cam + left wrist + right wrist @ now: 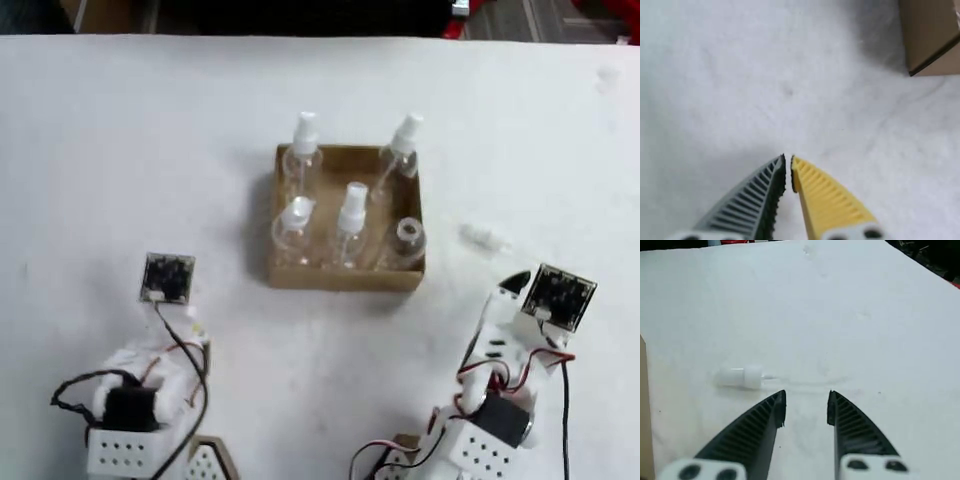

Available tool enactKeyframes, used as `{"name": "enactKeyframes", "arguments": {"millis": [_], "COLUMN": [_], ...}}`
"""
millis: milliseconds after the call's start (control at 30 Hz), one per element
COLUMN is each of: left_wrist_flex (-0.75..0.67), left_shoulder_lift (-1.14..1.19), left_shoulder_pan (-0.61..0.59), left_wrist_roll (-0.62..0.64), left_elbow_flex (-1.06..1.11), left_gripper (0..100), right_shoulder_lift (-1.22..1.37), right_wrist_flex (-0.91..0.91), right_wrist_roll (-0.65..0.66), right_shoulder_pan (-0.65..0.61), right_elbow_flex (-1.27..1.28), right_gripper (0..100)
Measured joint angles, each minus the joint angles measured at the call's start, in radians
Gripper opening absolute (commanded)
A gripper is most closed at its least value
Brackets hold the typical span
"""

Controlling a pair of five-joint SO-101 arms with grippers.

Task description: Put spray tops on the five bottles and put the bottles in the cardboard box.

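In the high view we see a white table (120, 150) with a cardboard box (345, 280) in its middle. Five clear bottles (350, 225) stand inside the box. Four of them wear white spray heads, and the uncapped bottle (407, 238) in the near right corner shows its open neck. A loose spray top (483, 237) lies on its side on the table, just right of the box and not touching it. The left arm (135, 395) sits at the near left, well apart from the box. The right arm (500, 390) sits at the near right, with its tip near the loose spray top, on the near side of it.

In the left wrist view, the left gripper (788, 167) hangs over the table. Its grey and yellow fingers are pressed almost together with nothing between them. We see a corner of the box beyond it, apart from the fingers.

In the right wrist view, the right gripper (806, 402) has its black fingers a narrow way apart and holds nothing. The loose spray top lies just beyond the fingertips, toward the box side, without touching them. Its thin clear tube (800, 382) runs over the table in front of the gap.
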Motion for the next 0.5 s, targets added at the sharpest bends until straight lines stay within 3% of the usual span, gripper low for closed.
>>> {"name": "enactKeyframes", "arguments": {"millis": [500], "left_wrist_flex": [0.000], "left_shoulder_lift": [0.000], "left_shoulder_pan": [0.000], "left_wrist_roll": [0.000], "left_elbow_flex": [0.000], "left_gripper": [2], "right_shoulder_lift": [0.000], "right_wrist_flex": [0.018], "right_wrist_roll": [0.000], "right_shoulder_pan": [0.000], "right_elbow_flex": [0.000], "right_gripper": [11.4]}}
